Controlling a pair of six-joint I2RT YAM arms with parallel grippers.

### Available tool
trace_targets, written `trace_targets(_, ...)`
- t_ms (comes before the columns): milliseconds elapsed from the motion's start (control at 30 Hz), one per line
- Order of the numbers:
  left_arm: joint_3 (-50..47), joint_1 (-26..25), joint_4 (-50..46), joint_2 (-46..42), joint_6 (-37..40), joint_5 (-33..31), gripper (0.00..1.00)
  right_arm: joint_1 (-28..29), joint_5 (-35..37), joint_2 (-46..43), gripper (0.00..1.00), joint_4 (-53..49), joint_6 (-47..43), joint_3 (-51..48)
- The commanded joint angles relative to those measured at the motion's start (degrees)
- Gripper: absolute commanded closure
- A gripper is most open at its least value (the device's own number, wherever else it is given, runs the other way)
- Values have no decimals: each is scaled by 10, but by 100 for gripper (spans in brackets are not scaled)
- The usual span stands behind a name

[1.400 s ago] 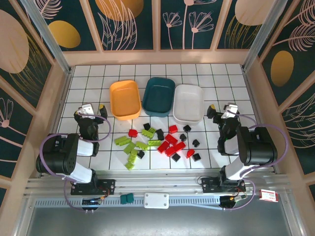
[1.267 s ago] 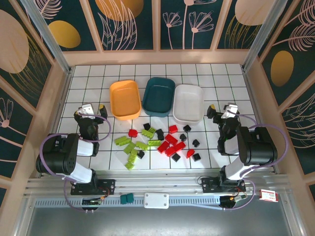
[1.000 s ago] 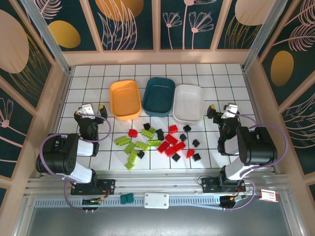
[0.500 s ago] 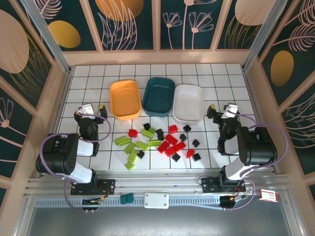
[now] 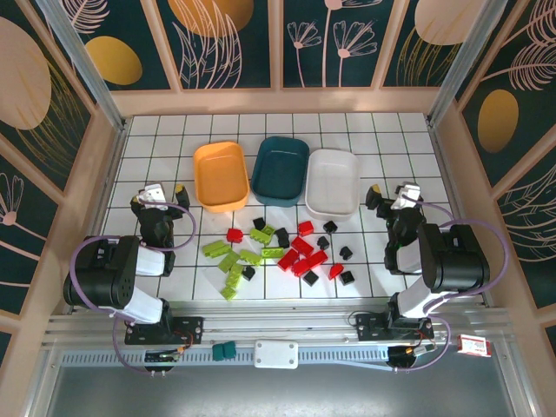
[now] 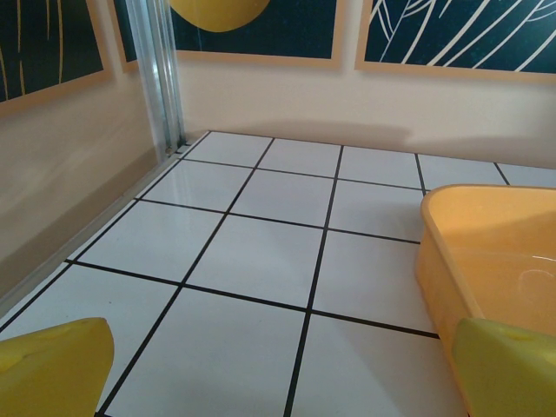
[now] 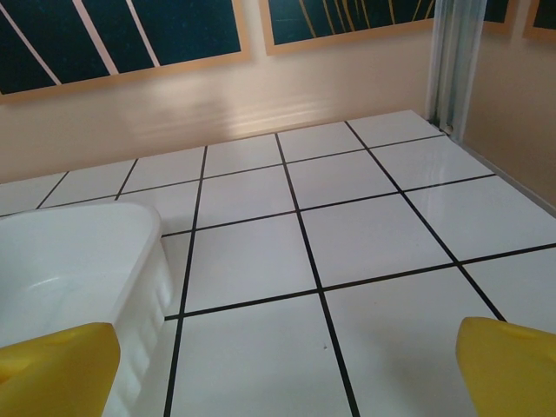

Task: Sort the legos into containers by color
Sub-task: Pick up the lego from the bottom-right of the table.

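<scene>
Legos are seen loose on the bench.
Left tool and right tool are held released near the side edges.

Orange tub, teal tub and white tub form a wall across the far middle. Scattered legos crowd the near middle. The table lies open along both sides and behind the tubs.

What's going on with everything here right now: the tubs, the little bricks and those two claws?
orange tub: empty, upright.
dark teal tub: empty, upright.
white tub: empty, upright.
legos: all loose on the table in front of the tubs, none sorted.
left gripper: open, holding nothing.
right gripper: open, holding nothing.
</scene>
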Motion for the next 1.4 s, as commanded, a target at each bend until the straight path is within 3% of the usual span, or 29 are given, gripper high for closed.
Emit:
trace_targets(0, 15, 3, -17, -21, -3, 6, 1, -6, 33, -32, 1, -5, 16, 1)
trace_targets(167, 72, 2, -191, -108, -22, -21, 1, -6, 58, -109, 1, -130, 27, 29)
trace_targets(333, 44, 2, -182, -216, -106, -47, 1, 6, 174, -168, 1, -334, 111, 100)
trace_targets(400, 48, 2, -192, -253, -179, -87, 1, 31, 273, -174, 1, -415, 151, 137)
trace_targets(467, 62, 3, -227, -282, -271, -131, 1, 39, 308, -170, 1, -492, 226, 177)
trace_targets(567, 80, 3, -303, -332, -385, -144, 1, 19, 252, -174, 1, -635, 430, 213)
trace_targets(600, 87, 3, -357, -348, -457, -163, 1, 7, 200, -176, 1, -650, 449, 214)
trace_targets(633, 99, 3, -445, -367, -541, -190, 1, -13, 86, -177, 1, -597, 393, 199)
trace_targets(667, 102, 4, -486, -381, -572, -200, 1, -22, 10, -177, 6, -547, 361, 180)
trace_targets(733, 96, 3, -476, -395, -546, -179, 1, -22, -10, -180, 14, -509, 395, 150)
trace_targets(800, 98, 3, -493, -399, -550, -164, 1, -21, -14, -189, 16, -498, 423, 129)
trace_targets(900, 90, 3, -470, -400, -531, -92, 1, 5, -16, -208, 15, -540, 393, 131)
trace_targets(1133, 105, 3, -487, -387, -510, 132, 1, 128, -9, -272, 14, -724, 327, 149)
trace_targets(1233, 118, 2, -530, -369, -506, 220, 11, 179, -16, -291, 15, -760, 336, 135)
trace_targets(1267, 120, -1, -541, -364, -503, 243, 15, 197, -16, -293, 18, -768, 340, 129)
trace_targets(1367, 129, -19, -591, -360, -476, 264, 12, 245, -3, -289, 24, -806, 363, 121)
